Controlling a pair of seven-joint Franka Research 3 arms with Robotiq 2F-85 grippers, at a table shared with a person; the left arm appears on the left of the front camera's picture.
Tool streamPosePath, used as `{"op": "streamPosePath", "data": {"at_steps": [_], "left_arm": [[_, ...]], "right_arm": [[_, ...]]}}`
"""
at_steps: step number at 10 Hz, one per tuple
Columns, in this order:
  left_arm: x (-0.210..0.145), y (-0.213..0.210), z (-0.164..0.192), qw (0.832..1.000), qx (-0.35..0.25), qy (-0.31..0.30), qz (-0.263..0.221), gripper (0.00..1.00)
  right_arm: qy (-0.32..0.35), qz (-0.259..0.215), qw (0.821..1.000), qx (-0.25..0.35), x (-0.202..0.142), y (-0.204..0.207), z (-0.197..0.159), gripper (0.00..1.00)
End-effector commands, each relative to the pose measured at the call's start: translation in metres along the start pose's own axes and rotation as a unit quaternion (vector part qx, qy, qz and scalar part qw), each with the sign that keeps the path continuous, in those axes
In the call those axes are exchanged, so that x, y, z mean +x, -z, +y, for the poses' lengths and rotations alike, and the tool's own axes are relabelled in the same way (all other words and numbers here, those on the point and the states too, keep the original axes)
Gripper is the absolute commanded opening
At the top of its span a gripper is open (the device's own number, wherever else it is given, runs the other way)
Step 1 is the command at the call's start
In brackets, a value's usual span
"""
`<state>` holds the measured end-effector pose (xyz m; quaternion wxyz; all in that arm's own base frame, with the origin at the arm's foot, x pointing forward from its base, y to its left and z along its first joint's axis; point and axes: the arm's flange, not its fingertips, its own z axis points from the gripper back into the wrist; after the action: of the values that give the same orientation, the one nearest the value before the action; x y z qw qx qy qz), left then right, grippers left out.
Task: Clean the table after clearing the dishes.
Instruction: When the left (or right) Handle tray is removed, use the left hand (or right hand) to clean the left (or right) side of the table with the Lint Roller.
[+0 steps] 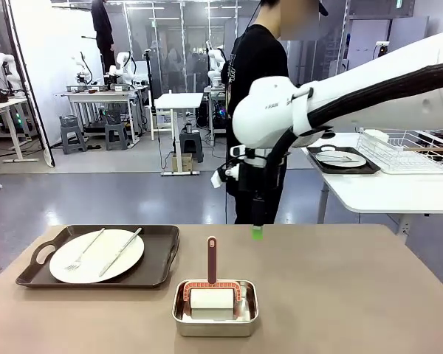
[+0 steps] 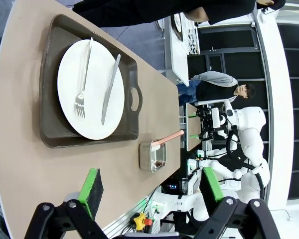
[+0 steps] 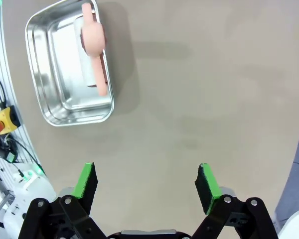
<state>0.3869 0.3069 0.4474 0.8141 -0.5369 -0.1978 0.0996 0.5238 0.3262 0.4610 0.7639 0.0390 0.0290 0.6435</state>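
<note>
On the left of the brown table (image 1: pixel 340 295) a dark tray (image 1: pixel 159 254) holds a white plate (image 1: pixel 96 256) with a fork (image 1: pixel 85 251) and a knife (image 1: pixel 120 252). A second tray with a plate (image 1: pixel 341 158) rests on the white side table at the right. My right gripper (image 1: pixel 257 230) hangs open, pointing down over the table's far middle, with bare tabletop between its pads (image 3: pixel 145 181). My left gripper (image 2: pixel 152 185) is open and empty, high above the table, looking at the tray (image 2: pixel 50 119) and plate (image 2: pixel 92 89).
A small steel pan (image 1: pixel 214 313) at the table's front middle holds a white pad with a reddish handle (image 1: pixel 211 259); it also lies in the right wrist view (image 3: pixel 70 69). A person in black (image 1: pixel 255 66) stands at the far side. A wire dish rack (image 1: pixel 406 151) sits on the side table.
</note>
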Motion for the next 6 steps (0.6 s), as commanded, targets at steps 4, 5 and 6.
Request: {"op": "streamPosePath", "data": {"at_steps": [4, 5, 6], "left_arm": [[-0.001, -0.003, 0.0, 1.0, -0.002, 0.006, -0.002, 1.0], [-0.001, -0.003, 0.0, 1.0, -0.002, 0.006, -0.002, 1.0], [-0.001, -0.003, 0.0, 1.0, -0.002, 0.006, -0.002, 1.0]], "right_arm": [[-0.059, 0.012, 0.998, 0.0, 0.043, 0.025, 0.024, 1.0], [-0.07, 0.007, 0.998, 0.008, 0.045, 0.025, 0.024, 1.0], [-0.081, 0.004, 0.997, 0.014, 0.048, 0.025, 0.026, 1.0]]}}
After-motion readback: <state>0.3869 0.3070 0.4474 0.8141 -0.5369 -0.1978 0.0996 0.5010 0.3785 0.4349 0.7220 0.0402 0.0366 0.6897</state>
